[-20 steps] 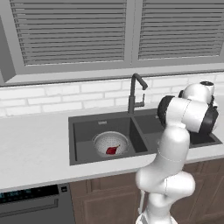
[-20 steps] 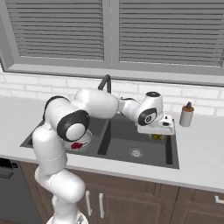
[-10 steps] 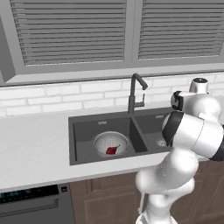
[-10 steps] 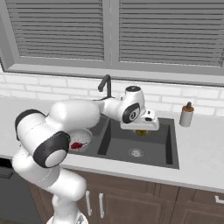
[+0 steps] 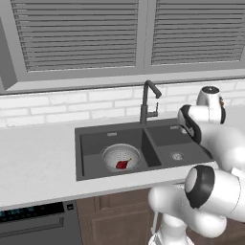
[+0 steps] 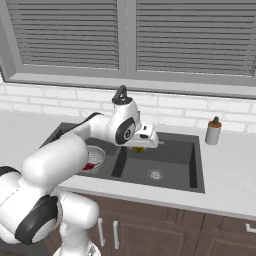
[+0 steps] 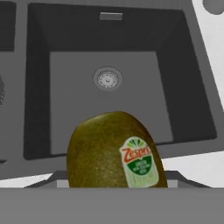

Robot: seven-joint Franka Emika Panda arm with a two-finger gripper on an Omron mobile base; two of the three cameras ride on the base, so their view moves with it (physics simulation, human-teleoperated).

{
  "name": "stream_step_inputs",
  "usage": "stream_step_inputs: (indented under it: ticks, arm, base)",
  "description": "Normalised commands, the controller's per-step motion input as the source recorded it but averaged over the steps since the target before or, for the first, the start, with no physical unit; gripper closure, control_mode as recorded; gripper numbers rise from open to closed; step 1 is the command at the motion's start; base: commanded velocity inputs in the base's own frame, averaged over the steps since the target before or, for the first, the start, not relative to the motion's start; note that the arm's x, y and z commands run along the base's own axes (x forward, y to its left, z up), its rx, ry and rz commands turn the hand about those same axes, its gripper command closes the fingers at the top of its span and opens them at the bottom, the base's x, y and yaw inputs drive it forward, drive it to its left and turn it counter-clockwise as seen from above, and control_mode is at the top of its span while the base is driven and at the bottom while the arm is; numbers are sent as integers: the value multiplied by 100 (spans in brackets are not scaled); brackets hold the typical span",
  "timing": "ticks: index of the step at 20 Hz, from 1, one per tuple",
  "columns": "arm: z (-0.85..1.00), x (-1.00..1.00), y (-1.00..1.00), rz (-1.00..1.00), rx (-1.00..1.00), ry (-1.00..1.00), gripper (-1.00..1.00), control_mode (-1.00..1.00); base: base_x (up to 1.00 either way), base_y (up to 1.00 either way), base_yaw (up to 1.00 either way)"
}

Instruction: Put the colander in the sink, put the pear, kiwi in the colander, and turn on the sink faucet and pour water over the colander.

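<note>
Now the gripper [image 6: 138, 148] holds the kiwi [image 7: 114, 151] tight between its two fingers, up in the air over the right basin of the sink [image 6: 197, 165]. Over in the left basin sits the colander [image 5: 121, 157], and the red pear [image 5: 122, 164] lies inside it.

The light grey counter [image 6: 235, 175] is holding the sink [image 6: 192, 165]; a soap bottle [image 6: 213, 131] is standing near its back right corner.
</note>
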Motion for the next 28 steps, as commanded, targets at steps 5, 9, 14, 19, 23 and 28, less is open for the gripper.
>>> stream_step_inputs:
  ticks: [5,9,14,19,23,28]
  arm:
    - [18,-43,84,-5,0,-10,100,-100]
    - [24,-18,91,0,0,0,100,-100]
    - [9,-2,96,0,0,0,100,-100]
    - [0,29,85,0,6,0,100,-100]
    - [-5,76,56,0,19,7,100,-100]
    - [-12,96,38,0,22,25,100,-100]
  base:
    - [0,0,0]
    - [0,0,0]
    - [0,0,0]
    - [0,0,0]
    - [0,0,0]
    - [0,0,0]
